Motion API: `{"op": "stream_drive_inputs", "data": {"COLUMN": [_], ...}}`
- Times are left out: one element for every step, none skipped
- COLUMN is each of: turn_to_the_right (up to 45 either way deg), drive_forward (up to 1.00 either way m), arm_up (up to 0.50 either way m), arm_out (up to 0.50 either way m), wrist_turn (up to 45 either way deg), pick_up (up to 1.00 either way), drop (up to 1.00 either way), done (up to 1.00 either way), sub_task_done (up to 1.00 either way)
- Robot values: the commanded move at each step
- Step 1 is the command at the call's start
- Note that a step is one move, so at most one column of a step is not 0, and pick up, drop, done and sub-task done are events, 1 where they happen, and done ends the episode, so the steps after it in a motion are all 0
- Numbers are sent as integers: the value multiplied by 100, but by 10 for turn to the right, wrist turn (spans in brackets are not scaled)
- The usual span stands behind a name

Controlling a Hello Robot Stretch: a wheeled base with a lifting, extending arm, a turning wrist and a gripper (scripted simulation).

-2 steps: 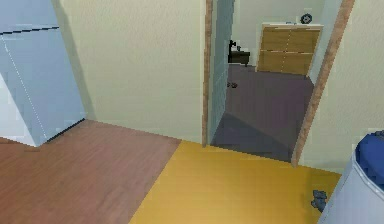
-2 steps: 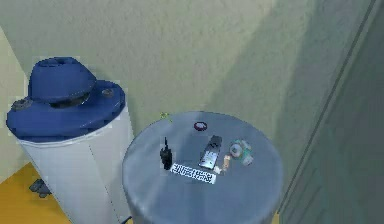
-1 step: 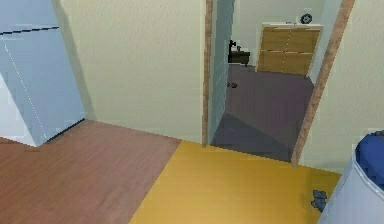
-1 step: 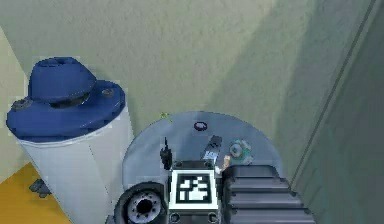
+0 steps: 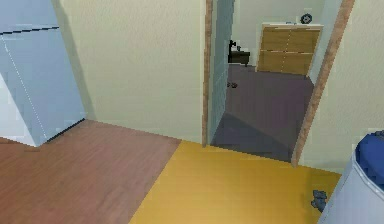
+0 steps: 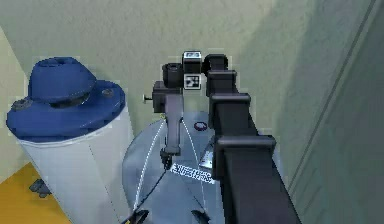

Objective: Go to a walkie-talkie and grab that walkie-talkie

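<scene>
Counted at the arm: one gripper (image 6: pixel 168 150), two fingers (image 6: pixel 171 125), one arm bar (image 6: pixel 240 140) just right of it, two white marker squares (image 6: pixel 192 61) above it. One white drum (image 6: pixel 75 150) with one blue lid (image 6: pixel 62 90) is logged near the gripper, to its left. One small blue item (image 6: pixel 40 187) is noted further left, lower down. Ahead are tallied: one doorway (image 5: pixel 262 90), one grey-blue door (image 5: pixel 220 70), one wooden dresser (image 5: pixel 288 48), one round item on the dresser, one dark object (image 5: pixel 236 52) beside the dresser, one pale blue cabinet (image 5: pixel 35 80). Three floor finishes are counted: wood (image 5: pixel 80 175), yellow (image 5: pixel 220 190), grey-purple (image 5: pixel 265 105).
</scene>
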Motion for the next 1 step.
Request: {"op": "stream_drive_inputs", "data": {"turn_to_the_right": [0], "drive_forward": [0], "arm_up": [0], "arm_out": [0], "wrist_turn": [450], "pick_up": [0], "drop": [0], "done": [0], "sub_task_done": [0]}}
